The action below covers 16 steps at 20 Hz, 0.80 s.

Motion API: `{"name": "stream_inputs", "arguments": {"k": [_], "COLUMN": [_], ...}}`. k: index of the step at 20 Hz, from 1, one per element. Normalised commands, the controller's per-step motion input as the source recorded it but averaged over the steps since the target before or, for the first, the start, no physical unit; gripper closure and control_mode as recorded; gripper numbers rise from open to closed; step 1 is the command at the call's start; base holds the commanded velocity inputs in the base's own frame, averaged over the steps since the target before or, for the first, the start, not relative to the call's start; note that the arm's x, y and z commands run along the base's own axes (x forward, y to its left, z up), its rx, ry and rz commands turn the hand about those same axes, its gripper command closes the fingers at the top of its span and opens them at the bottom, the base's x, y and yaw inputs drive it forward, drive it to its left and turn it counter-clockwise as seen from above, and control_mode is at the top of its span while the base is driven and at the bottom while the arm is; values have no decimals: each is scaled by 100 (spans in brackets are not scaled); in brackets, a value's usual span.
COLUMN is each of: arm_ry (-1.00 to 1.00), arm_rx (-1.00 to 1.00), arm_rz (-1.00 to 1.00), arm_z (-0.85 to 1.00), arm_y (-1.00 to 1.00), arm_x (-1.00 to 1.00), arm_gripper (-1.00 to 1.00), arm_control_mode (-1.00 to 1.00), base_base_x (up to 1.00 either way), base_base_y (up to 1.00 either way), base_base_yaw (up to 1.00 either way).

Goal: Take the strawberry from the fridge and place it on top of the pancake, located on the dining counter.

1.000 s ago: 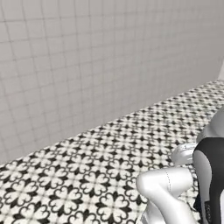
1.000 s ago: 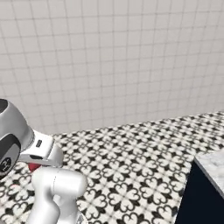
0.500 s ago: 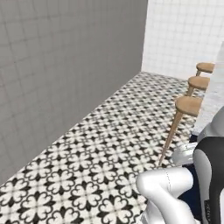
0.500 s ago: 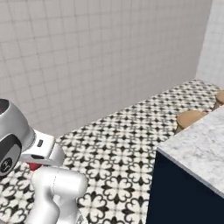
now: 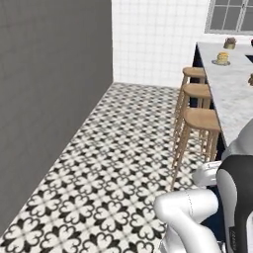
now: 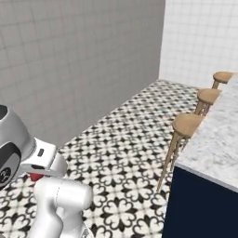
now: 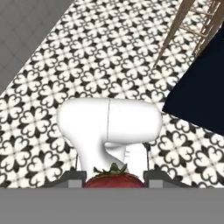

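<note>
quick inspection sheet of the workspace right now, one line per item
surface: dining counter, marble top on a navy base, runs along the right.
job's things: strawberry sits between the gripper's fingertips; pancake on a plate at the counter's far end.
clutter: a small brown item beyond the pancake, too small to identify.
grippers: gripper shut on the strawberry, carried high over the floor.
cables: nothing seen.
surroundings: three wooden stools along the counter, patterned floor tiles, grey wall, window at the far end.
</note>
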Motion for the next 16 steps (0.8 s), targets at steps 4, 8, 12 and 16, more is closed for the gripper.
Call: {"name": "stream_inputs", "arguments": {"k": [4,8,12,16], "arm_ry": [0,0,0,0], "arm_rx": [0,0,0,0], "arm_rz": [0,0,0,0], "arm_z": [0,0,0,0], "arm_y": [0,0,0,0], "arm_x": [0,0,0,0], "arm_gripper": [100,100,100,100], "arm_control_mode": [100,100,100,100], "base_base_x": [57,64,50,65], "base_base_y": [80,92,73,78], "base_base_yaw": [-49,-43,-34,-23]}}
